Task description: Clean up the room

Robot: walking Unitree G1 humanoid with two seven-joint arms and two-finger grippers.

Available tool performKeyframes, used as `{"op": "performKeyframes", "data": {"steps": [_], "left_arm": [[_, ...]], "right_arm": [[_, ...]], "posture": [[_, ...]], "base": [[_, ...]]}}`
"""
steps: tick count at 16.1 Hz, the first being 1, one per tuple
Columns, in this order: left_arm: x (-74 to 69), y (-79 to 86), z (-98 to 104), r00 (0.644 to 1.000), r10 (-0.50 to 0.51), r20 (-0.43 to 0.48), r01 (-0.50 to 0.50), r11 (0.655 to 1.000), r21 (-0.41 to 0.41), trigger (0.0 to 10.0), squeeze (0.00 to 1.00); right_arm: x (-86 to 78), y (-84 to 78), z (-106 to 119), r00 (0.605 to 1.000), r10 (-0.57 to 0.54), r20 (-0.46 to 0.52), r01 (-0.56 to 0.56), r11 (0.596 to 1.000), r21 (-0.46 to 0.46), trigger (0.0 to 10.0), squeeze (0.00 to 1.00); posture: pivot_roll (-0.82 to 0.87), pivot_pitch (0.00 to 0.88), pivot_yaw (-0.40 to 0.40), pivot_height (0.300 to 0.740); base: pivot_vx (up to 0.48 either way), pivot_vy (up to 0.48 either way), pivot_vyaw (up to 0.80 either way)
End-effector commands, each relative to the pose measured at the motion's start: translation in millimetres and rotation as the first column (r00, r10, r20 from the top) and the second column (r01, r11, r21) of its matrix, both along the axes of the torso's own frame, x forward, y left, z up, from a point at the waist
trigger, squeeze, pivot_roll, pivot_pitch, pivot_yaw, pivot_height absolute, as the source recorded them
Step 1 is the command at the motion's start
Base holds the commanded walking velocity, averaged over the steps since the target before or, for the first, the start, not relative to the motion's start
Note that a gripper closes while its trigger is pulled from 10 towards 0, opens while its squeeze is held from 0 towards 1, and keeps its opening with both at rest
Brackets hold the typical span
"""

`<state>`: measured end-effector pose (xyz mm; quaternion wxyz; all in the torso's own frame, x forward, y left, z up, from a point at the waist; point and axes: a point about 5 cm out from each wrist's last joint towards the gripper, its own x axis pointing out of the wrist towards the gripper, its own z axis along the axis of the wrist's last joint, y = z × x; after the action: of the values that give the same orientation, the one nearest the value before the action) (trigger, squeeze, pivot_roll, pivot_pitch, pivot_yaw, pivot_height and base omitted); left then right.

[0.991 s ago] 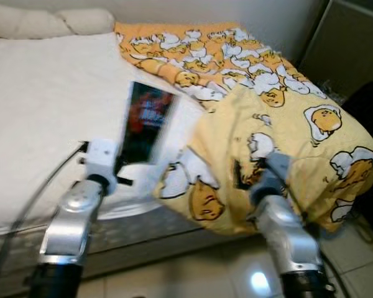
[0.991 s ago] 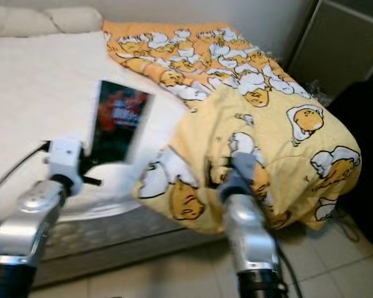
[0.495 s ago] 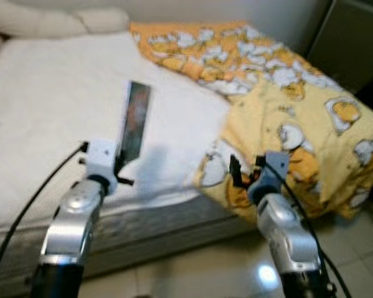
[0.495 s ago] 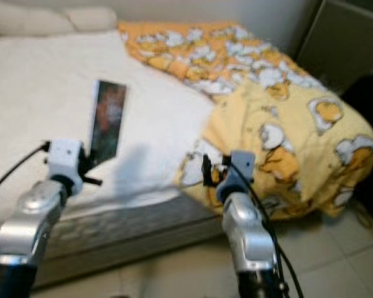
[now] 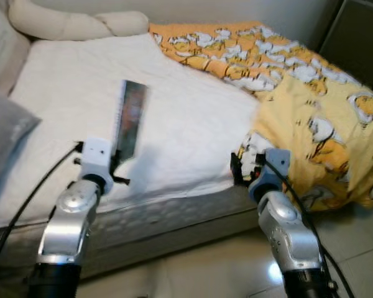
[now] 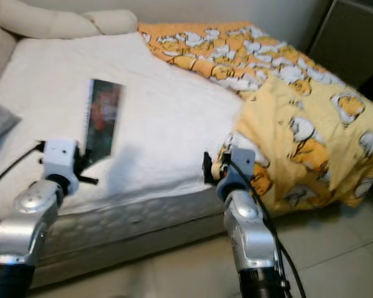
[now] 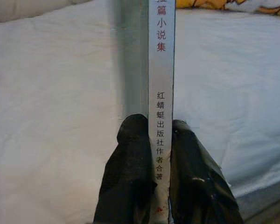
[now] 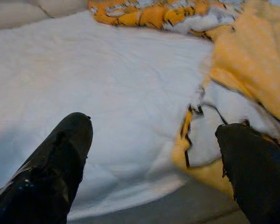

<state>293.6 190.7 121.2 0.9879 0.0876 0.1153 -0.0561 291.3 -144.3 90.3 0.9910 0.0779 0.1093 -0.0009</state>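
The left gripper (image 7: pixel 151 175) clamps a paperback book (image 5: pixel 130 119) by its spine, upright above the bed (image 5: pixel 193 118). The right gripper (image 8: pixel 154 154) hangs with fingers spread near the yellow blanket (image 5: pixel 323 130). Keeping the book vertical while carrying it should prevent slipping.

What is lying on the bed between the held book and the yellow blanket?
Nothing: between the book and the yellow blanket the white sheet is bare in the left eye view.
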Motion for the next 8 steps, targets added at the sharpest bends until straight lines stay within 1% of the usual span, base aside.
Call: {"op": "performKeyframes", "data": {"steps": [1,3,6,8], "left_arm": [[3.5,-5.9,12.3,0.998,-0.029,0.056,0.029,1.000,0.011,10.0,0.00],[3.4,-5.3,12.0,0.998,-0.027,0.056,0.027,1.000,0.012,10.0,0.00],[3.6,-4.0,11.4,0.998,-0.021,0.057,0.020,1.000,0.016,10.0,0.00],[4.1,-3.2,12.7,0.998,-0.015,0.068,0.015,1.000,0.012,10.0,0.00]], "right_arm": [[1.1,-2.3,1.7,1.000,-0.008,0.006,0.008,1.000,0.003,10.0,0.00],[1.1,-1.9,1.6,1.000,-0.007,0.008,0.007,1.000,-0.005,10.0,0.00],[1.3,-2.2,1.5,1.000,-0.006,0.008,0.006,1.000,-0.007,10.0,0.00],[1.8,-3.5,1.2,1.000,-0.003,0.006,0.003,1.000,-0.029,10.0,0.00]], "posture": [[-0.01,0.000,-0.025,0.740],[-0.01,0.000,-0.025,0.740],[-0.01,0.000,-0.025,0.740],[-0.01,0.000,-0.022,0.740]], "base": [[0.000,0.424,0.00],[0.000,0.390,0.00],[0.000,0.000,0.00],[0.000,0.000,0.00]]}}
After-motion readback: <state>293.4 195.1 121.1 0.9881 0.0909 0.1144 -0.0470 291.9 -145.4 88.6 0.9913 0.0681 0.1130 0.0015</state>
